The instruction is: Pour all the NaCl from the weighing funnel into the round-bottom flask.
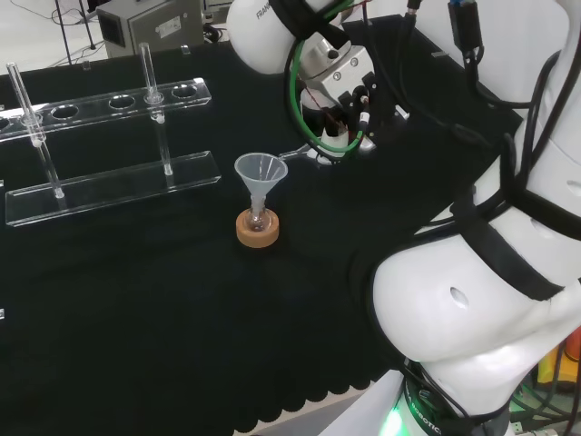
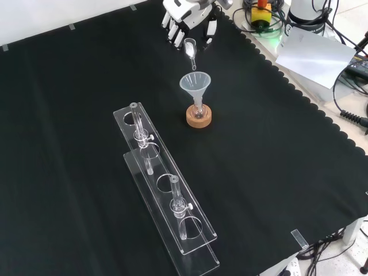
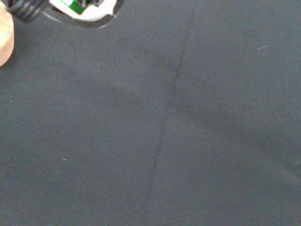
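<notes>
**Weighing funnel held tilted over the flask's funnel**

Front view: the robot hand [image 2: 185, 17] enters at the top edge, its fingers [image 2: 171, 30] curled round the weighing funnel [image 2: 190, 50]. The weighing funnel hangs below the fingers, spout down, its tip just above the rim of the clear funnel [image 2: 195, 83]. Contact between tip and rim cannot be told. The clear funnel stands upright in the neck of the round-bottom flask [image 2: 198, 110], which sits in a cork ring [image 2: 199, 118] on the bench [image 2: 276, 172]. Contents of the weighing funnel cannot be made out.

Head view: the hand itself is largely hidden behind the arm's wrist parts and green cabling. The weighing funnel [image 1: 304, 153] reaches in from the right, its tip beside the rim of the clear funnel [image 1: 260, 171]. The flask bulb [image 1: 258, 219] is seen inside the cork ring [image 1: 258, 229].

Wrist view: black cloth, with an edge of the cork ring [image 3: 4, 33] at one corner.

Test tube rack [image 2: 167, 190] of clear plastic stands well apart from the flask; front view shows two tubes in it.
</notes>
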### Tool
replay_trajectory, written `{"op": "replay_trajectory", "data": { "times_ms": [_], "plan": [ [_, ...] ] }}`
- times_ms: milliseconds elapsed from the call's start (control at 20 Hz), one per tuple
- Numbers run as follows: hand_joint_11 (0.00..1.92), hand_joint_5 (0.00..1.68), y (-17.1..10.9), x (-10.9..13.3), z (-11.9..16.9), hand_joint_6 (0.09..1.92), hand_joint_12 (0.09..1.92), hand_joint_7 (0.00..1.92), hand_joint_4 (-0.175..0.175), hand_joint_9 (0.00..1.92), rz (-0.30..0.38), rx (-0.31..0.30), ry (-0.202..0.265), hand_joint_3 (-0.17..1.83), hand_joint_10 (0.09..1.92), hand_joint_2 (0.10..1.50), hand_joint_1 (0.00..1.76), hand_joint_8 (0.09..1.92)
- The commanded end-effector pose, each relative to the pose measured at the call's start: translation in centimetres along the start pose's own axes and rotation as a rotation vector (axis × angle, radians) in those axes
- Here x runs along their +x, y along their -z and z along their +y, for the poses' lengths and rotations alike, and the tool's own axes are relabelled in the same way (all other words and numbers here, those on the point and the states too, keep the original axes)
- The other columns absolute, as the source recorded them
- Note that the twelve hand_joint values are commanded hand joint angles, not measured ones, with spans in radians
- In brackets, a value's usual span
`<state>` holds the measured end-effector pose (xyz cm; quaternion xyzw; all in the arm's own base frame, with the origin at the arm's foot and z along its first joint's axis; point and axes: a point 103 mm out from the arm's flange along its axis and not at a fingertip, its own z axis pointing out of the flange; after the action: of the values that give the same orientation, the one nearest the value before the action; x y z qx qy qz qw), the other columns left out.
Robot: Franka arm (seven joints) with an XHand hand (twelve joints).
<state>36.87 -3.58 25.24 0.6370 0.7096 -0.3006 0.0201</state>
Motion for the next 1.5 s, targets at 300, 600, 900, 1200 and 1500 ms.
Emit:
{"op": "replay_trajectory", "data": {
  "times_ms": [300, 600, 900, 1200, 1500],
  "plan": [
    [0.86, 1.03, 0.7, 0.6, 1.0, 1.14, 1.08, 0.8, 0.175, 1.19, -0.067, 0.013, 0.017, 0.78, 0.39, 0.72, 1.05, 0.63],
    [0.86, 1.03, 1.0, 1.1, 1.3, 1.14, 1.07, 0.8, 0.175, 1.19, -0.093, 0.015, 0.026, 0.77, 0.39, 0.72, 1.05, 0.63],
    [0.86, 1.03, 1.3, 0.9, 1.6, 1.14, 1.07, 0.8, 0.175, 1.19, -0.123, 0.014, 0.03, 0.77, 0.39, 0.72, 1.05, 0.63],
    [0.86, 1.03, 1.5, 0.9, 1.8, 1.14, 1.07, 0.81, 0.175, 1.19, -0.15, 0.016, 0.035, 0.77, 0.38, 0.72, 1.05, 0.62],
    [0.86, 1.03, 1.4, 0.9, 2.0, 1.14, 1.07, 0.81, 0.175, 1.19, -0.178, 0.018, 0.036, 0.77, 0.38, 0.72, 1.05, 0.62]
  ]
}}
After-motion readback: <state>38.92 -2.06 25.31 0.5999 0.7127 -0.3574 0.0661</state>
